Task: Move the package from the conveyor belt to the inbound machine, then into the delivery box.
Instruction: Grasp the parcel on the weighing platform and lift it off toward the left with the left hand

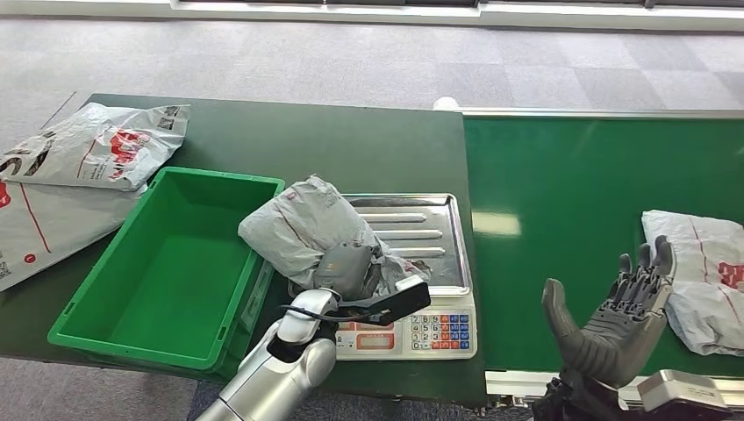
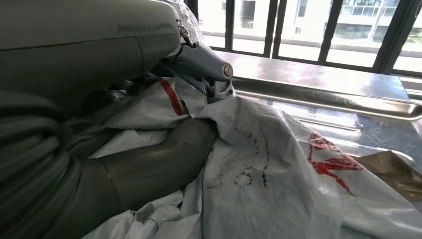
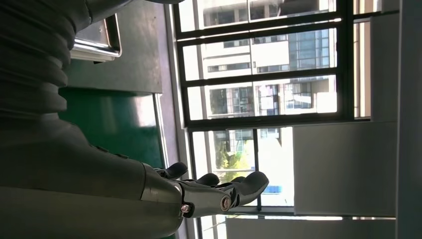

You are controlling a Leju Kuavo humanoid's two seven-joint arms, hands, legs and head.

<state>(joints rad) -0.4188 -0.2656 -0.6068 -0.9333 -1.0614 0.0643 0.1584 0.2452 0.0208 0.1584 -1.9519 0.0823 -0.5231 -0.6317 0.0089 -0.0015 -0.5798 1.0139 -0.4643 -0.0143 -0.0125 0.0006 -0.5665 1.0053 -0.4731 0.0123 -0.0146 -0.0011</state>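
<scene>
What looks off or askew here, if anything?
Nothing damaged or spilled. The crumpled grey plastic mailer bag sits askew, half on the steel scale tray, overhanging toward the green plastic crate, gripped by the left hand. The right hand is open above the green belt.

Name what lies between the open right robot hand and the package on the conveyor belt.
Nothing, in the head view, separates the right robot hand from the package.

The scale's keypad (image 1: 441,331) carries digit keys, small but readable. The red and black print on the grey bags (image 1: 96,145) can't be read.
</scene>
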